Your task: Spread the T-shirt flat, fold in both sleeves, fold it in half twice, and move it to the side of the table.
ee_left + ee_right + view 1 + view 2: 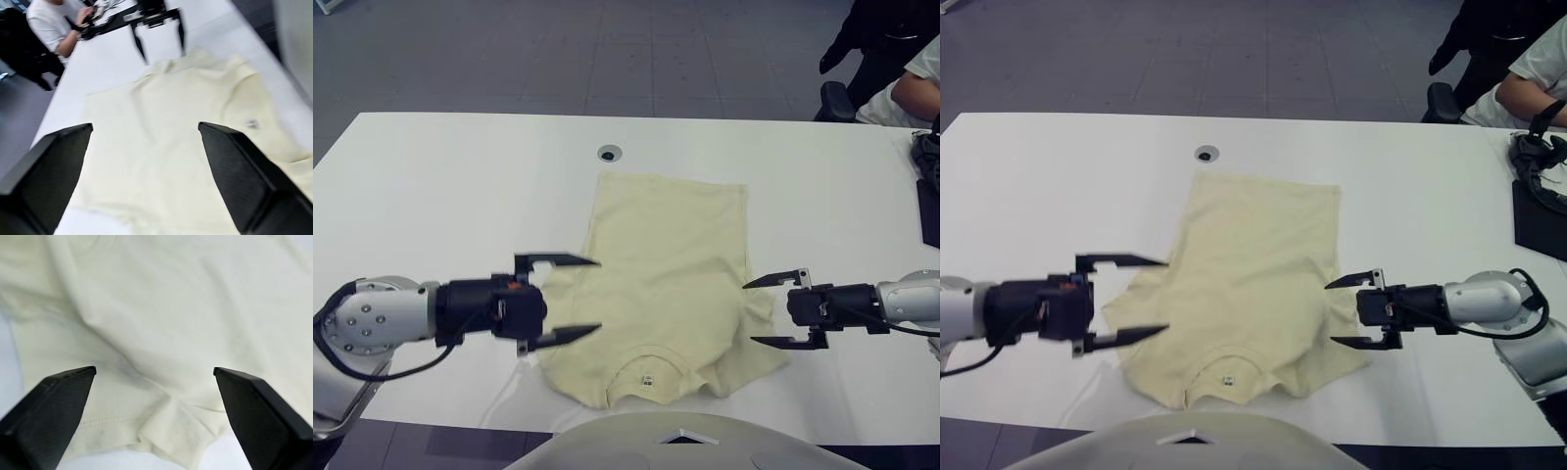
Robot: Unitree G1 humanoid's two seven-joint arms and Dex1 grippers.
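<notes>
A pale yellow T-shirt (pixel 666 274) lies on the white table (pixel 431 196), collar and label toward the near edge, hem toward the far side, both sleeves out at the sides. My left gripper (pixel 597 297) is open, its fingers spread above the shirt's left shoulder edge, holding nothing. My right gripper (pixel 748 312) is open too, hovering at the shirt's right sleeve (pixel 166 431). The left wrist view looks across the shirt (pixel 161 147) to the right gripper (pixel 159 39) beyond it.
A round cable grommet (pixel 609 153) sits in the table beyond the hem. Black gear (pixel 1538 186) lies at the far right edge, where a seated person (pixel 1528 78) handles it. Bare tabletop stretches to the left and beyond the shirt.
</notes>
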